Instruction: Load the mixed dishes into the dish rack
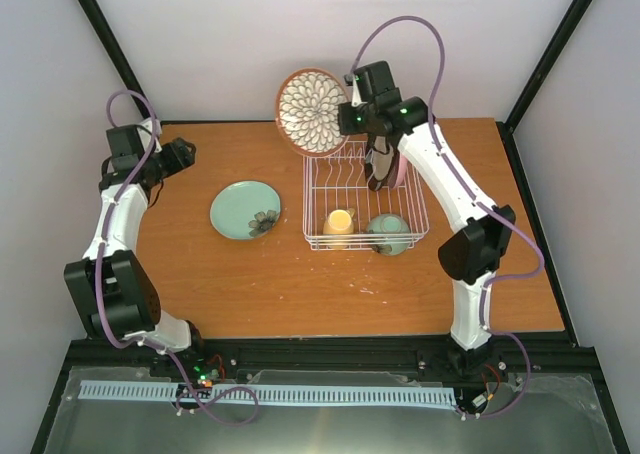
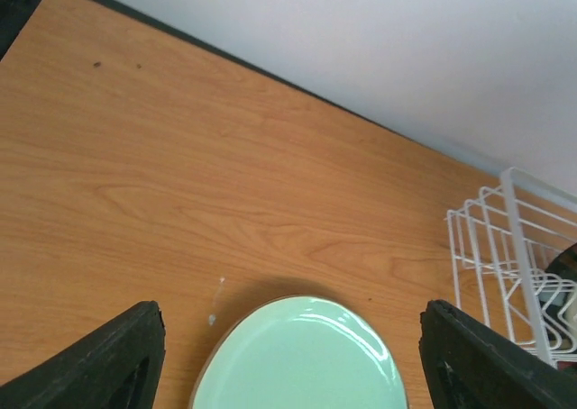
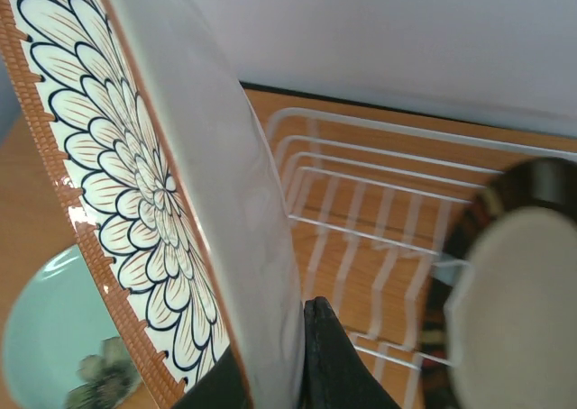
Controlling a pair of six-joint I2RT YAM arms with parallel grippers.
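Top external view: the right end effector (image 1: 349, 121) grips the petal-patterned plate (image 1: 312, 111) by its right rim and holds it in the air at the far left corner of the dish rack (image 1: 318, 206). The plate's patterned face is turned up toward the camera. The white wire rack stands on the tabletop (image 1: 250, 284), right of centre. At its near end a pale yellow mug (image 1: 340, 223) sits on the left and a mint green bowl (image 1: 388, 232) on the right, just beside each other. Toward the far end a pink plate (image 1: 400, 169) stands on edge among the prongs, partly hidden by the right arm. A light teal plate (image 1: 245, 210) lies flat on the tabletop, left of the rack and apart from it. The left end effector (image 1: 187, 155) hangs beyond the teal plate's far left side.

Right wrist view: the petal-patterned plate (image 3: 135, 202) appears at a steep slant, with its rim clamped between the two black fingers (image 3: 335, 359). The rack's wires (image 3: 361, 229) lie below and to the right. A blurred, dark-edged round object at the right edge cannot be identified.

Left wrist view: the fingers (image 2: 108, 364) are spread wide, with nothing between them. The teal plate (image 2: 306, 359) lies on the wood below, and a corner of the rack (image 2: 505, 256) shows at right.
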